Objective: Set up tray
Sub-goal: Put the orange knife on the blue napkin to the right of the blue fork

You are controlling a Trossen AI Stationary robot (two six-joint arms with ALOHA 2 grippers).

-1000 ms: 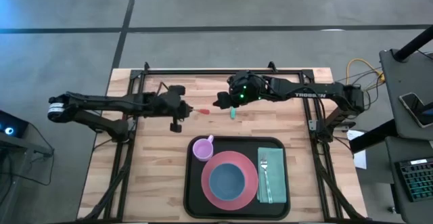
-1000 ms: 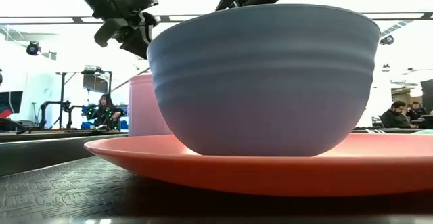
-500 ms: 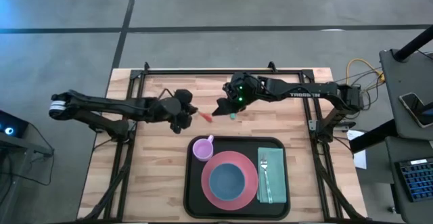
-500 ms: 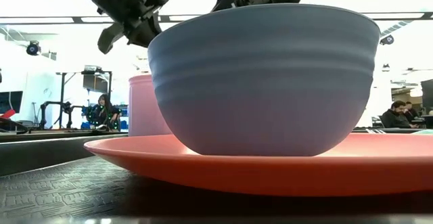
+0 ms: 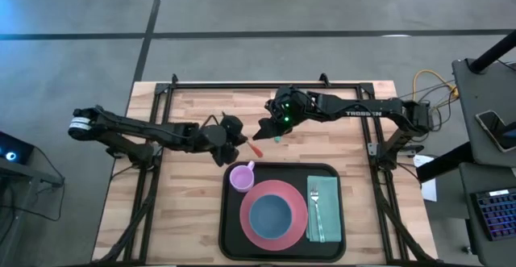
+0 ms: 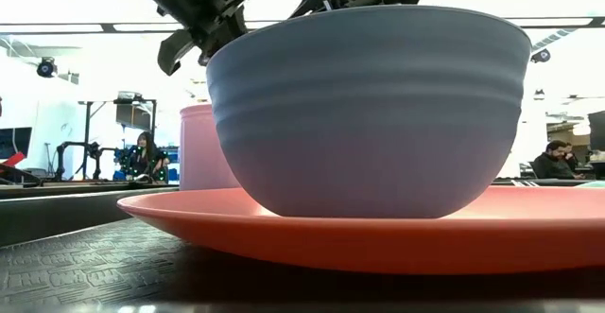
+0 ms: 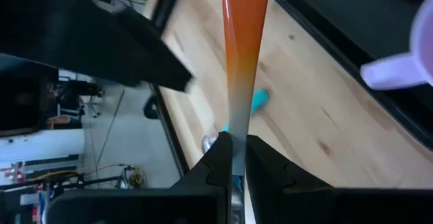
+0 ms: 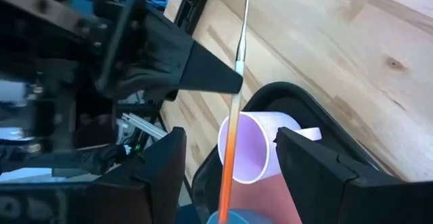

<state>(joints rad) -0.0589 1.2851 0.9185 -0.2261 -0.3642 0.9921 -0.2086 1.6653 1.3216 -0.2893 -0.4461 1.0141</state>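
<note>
Over the last second the left gripper (image 5: 239,140), clamped on an orange-handled utensil (image 5: 255,148), has moved toward the lilac cup (image 5: 241,177) on the tray (image 5: 284,249) at the table's near edge, while the right gripper (image 5: 262,127) has opened a little more.

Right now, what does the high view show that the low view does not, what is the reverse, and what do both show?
Only the high view: the teal napkin with the fork, the orange-handled utensil held in the shut left gripper, and a small teal thing on the wooden table. Only the low view: people in the room behind. Both: the blue bowl on the pink plate, the lilac cup beside it, the tray under them, and both arms, the right gripper open.
</note>
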